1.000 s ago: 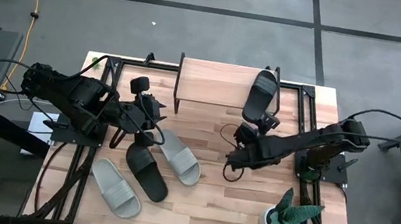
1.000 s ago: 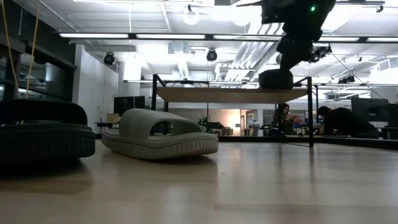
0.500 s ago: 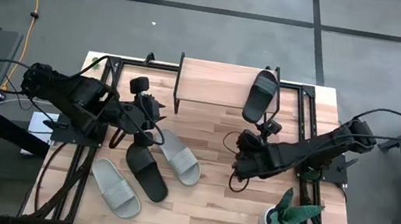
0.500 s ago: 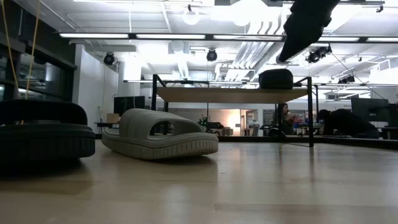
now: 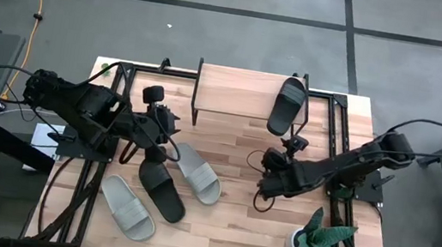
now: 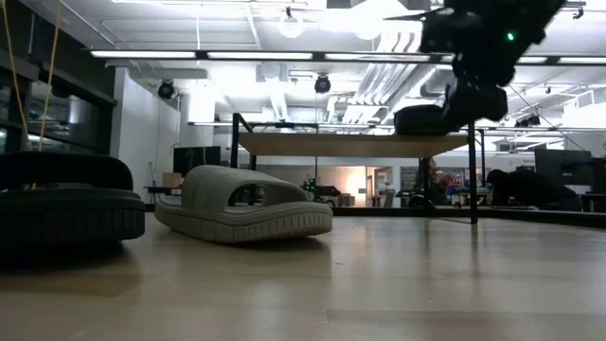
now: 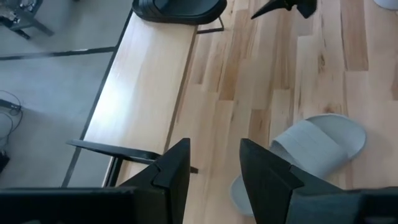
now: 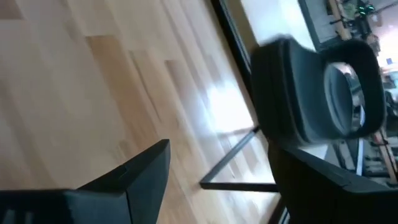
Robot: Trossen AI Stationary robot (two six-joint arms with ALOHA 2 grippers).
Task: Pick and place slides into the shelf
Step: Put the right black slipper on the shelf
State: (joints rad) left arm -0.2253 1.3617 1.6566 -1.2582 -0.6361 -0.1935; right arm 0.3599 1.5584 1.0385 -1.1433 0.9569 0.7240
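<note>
- Slides: one black slide [image 5: 286,104] sits on the shelf [image 5: 234,91], right end, heel end hanging over the front edge. Other black slide [image 5: 161,189] and both grey-green slides [image 5: 197,173] [image 5: 128,207] lie on the tabletop [image 5: 225,219] at left-centre.
- Right gripper [image 5: 267,180]: over bare tabletop in front of the shelf, close to the shelved slide, jaws part open, holding nothing.
- Left gripper [image 5: 167,146]: above the black and grey-green slides on the table, jaws part open with a narrow gap, empty.
- Potted plant [image 5: 319,239] at the table's front right corner.
</note>
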